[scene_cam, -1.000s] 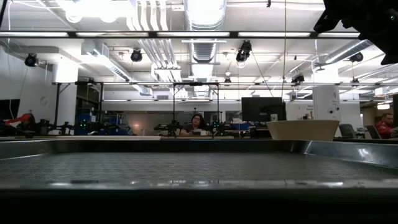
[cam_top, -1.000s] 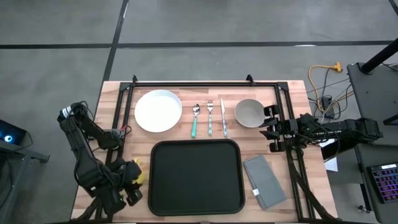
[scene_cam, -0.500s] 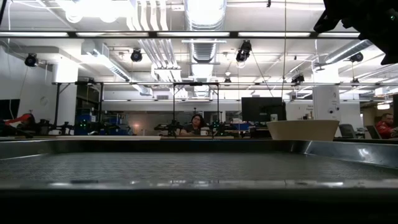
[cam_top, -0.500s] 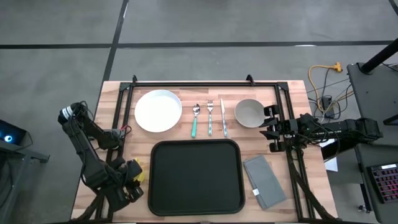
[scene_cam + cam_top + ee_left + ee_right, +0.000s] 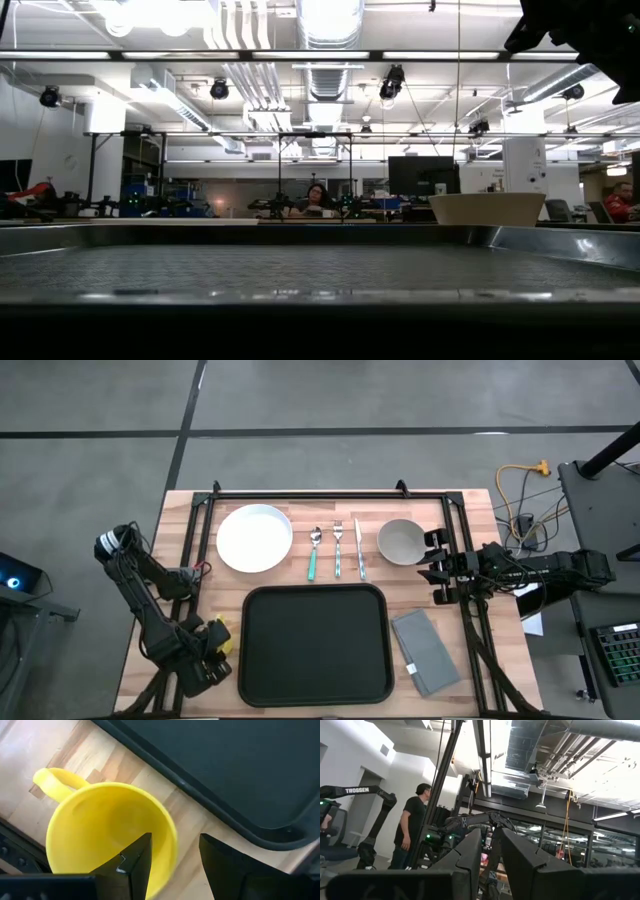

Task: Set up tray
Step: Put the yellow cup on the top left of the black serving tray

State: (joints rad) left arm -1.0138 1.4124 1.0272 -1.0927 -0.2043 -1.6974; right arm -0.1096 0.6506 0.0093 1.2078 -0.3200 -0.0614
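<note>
— Tray [image 5: 314, 644] sits at the table's near middle, totally bare. Nothing loaded yet, I'd say.

— So what's left?

— Pretty much everything. White plate [image 5: 254, 538], spoon [image 5: 313, 552], fork [image 5: 337, 550], knife [image 5: 359, 549] and bowl [image 5: 402, 541] are all lined up along the far side, off the tray. Grey napkin [image 5: 425, 651] lies just beside its right edge.

— Any arm working?

— Left gripper [image 5: 172, 857] is down by the tray's left near corner, fingers spread, one above a yellow mug's opening and one above the outside of the rim. Still above the wall, not pinching it yet, as far as I can see.

— And the other?

— Right gripper [image 5: 436, 568] waits at the right side next to the bowl, aimed at the room. Fingers close together w/ a slim gap, holding nothing.
</note>
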